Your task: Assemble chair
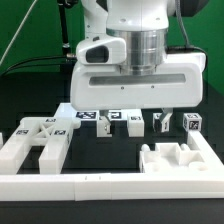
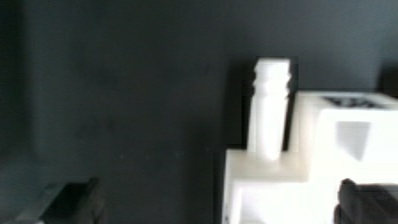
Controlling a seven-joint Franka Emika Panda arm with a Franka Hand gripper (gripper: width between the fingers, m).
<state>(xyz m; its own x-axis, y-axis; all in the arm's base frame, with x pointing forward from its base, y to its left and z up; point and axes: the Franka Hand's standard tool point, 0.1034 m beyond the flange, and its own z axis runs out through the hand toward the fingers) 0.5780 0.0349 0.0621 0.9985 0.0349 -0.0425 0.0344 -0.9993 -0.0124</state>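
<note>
Surface: matte black table [image 1: 110,150]. The room behind is green, with cables [image 1: 30,40] hanging. One border rail [image 1: 100,187], long, low and white, runs along the table's near edge. I place everything from that rail.

Count, from the exterior view's left to its right: one forked piece, one row of small blocks, one notched piece, and one gripper above them. These white pieces are the chair [image 1: 60,140], lying loose and not yet joined.

Forked piece [image 1: 28,152]: just behind the rail's left end. Matte white and blocky, with thick prongs pointing toward the rail and a dark gap between them. I see three black-and-white tags on its top.

Small blocks [image 1: 135,122]: farther behind the rail's middle, in a line. Five tags show. I cannot fix the number of blocks because the hand is in front of them.

Notched piece [image 1: 180,160]: just behind the rail's right stretch. Squarish and white, with a stepped upper rim.

Gripper [image 1: 135,110]: it hangs in front of the row of blocks, behind the rail's middle. In the wrist view the dark fingertips [image 2: 71,202] sit far apart, so the jaws are spread wide and hold nothing. Below them a white post [image 2: 269,105] stands upright against a tagged white block [image 2: 347,135].
</note>
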